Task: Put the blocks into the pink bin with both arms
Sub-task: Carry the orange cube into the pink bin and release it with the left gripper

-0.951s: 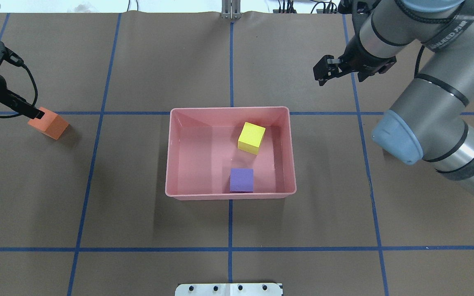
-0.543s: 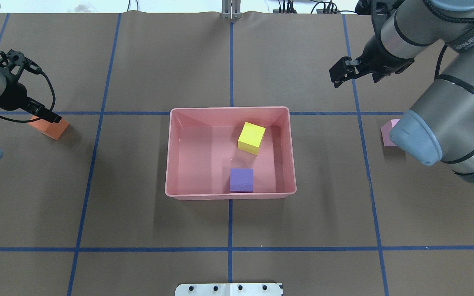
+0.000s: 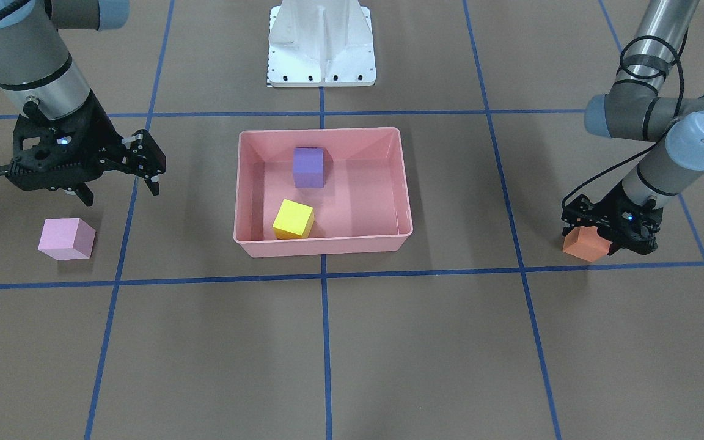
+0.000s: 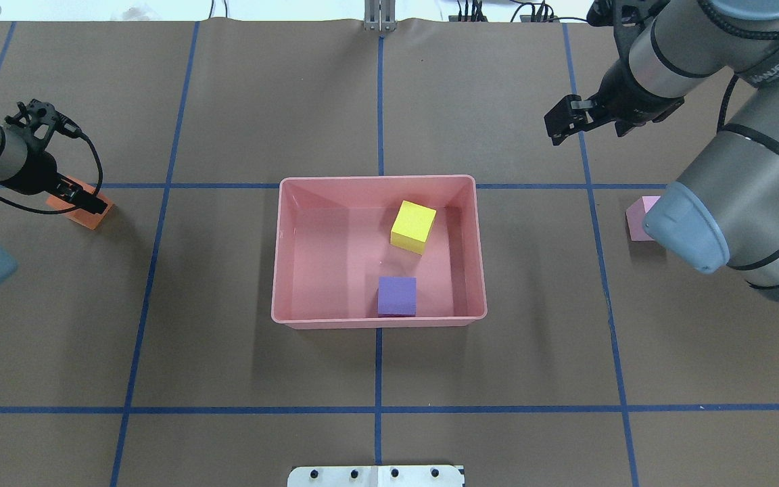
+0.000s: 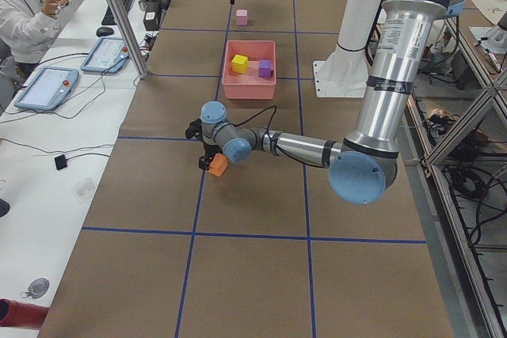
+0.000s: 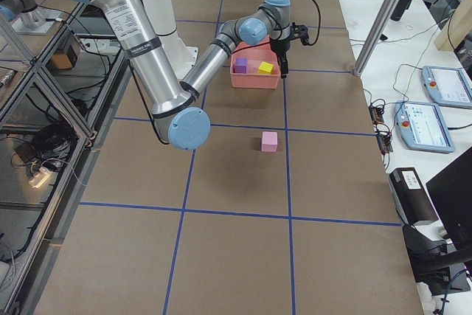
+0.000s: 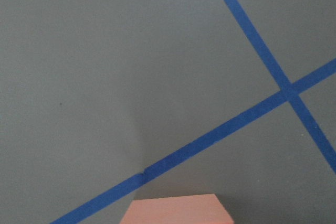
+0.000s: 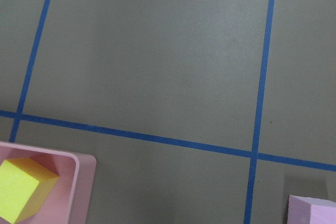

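The pink bin sits mid-table and holds the yellow cube and the purple cube; it also shows in the front view. The orange cube rests on the table at the left. My left gripper is low over it, fingers apart astride it in the front view. The light-pink cube rests on the table at the right, half hidden by my right arm's elbow in the overhead view. My right gripper is open and empty, raised beyond the bin's far right corner.
The white pedestal base stands at the robot's side of the table. Blue tape lines grid the brown table cover. An operator and tablets are beside the table's far side.
My left gripper has moved right and down over the orange cube, which has stayed put. My right gripper has swung right, away from the bin, and its elbow has uncovered part of the light-pink cube.
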Available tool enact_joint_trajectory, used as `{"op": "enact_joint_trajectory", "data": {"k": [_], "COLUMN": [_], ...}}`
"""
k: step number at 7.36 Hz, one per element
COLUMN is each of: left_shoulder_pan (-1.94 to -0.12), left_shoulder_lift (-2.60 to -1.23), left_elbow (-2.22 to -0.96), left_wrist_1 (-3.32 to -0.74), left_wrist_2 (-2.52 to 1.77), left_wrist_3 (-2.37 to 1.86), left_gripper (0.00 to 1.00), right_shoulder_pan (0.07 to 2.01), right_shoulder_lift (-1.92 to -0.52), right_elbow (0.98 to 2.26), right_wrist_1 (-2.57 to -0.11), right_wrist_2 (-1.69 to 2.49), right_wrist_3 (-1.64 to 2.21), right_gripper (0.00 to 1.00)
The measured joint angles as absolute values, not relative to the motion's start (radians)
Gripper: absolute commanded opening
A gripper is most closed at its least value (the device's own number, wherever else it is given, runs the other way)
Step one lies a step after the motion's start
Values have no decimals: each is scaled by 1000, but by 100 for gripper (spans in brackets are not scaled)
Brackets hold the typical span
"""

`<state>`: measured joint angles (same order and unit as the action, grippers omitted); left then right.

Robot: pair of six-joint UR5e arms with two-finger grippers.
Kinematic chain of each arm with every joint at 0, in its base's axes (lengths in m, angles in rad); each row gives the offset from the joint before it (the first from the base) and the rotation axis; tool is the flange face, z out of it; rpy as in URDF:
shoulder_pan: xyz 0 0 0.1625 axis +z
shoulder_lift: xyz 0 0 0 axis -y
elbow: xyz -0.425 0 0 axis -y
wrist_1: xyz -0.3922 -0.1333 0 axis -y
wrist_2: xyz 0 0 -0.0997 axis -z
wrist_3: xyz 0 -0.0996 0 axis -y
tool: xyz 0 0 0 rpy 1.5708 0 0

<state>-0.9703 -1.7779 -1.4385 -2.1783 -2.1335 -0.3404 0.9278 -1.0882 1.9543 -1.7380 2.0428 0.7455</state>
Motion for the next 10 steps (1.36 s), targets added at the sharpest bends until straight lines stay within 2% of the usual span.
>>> {"op": "enact_joint_trajectory", "data": {"k": [1, 4, 6, 7, 9, 10], "left_shoulder_pan": [-964, -968, -974, -973, -900, -829], "left_shoulder_lift": [-1774, -1760, -1794, -1866, -2093, -2189], "left_elbow": [-1438, -1506, -1696, -1798, -1876, -1869], "left_wrist_1": [-2187, -2187, -1938, -1757, -1528, -1495], "left_wrist_2": [-2131, -2135, -2139, -2140, -2136, -2127], "left_wrist_3": [-342, -350, -366, -416, -659, -789], "left_gripper": [0, 0, 0, 0, 0, 13], "right_shoulder_pan": [927, 936, 997, 1040, 1113, 1133], "right_shoulder_lift": [-1092, -1102, -1142, -1176, -1251, -1284], "right_elbow": [1955, 1962, 1960, 1957, 1950, 1947], "right_wrist_1": [-1738, -1738, -1738, -1738, -1738, -1737], "right_wrist_2": [2041, 2045, 2075, 2099, 2144, 2159], "right_wrist_3": [746, 712, 581, 498, 346, 296], "right_gripper": [100, 100, 100, 100, 100, 100]}}
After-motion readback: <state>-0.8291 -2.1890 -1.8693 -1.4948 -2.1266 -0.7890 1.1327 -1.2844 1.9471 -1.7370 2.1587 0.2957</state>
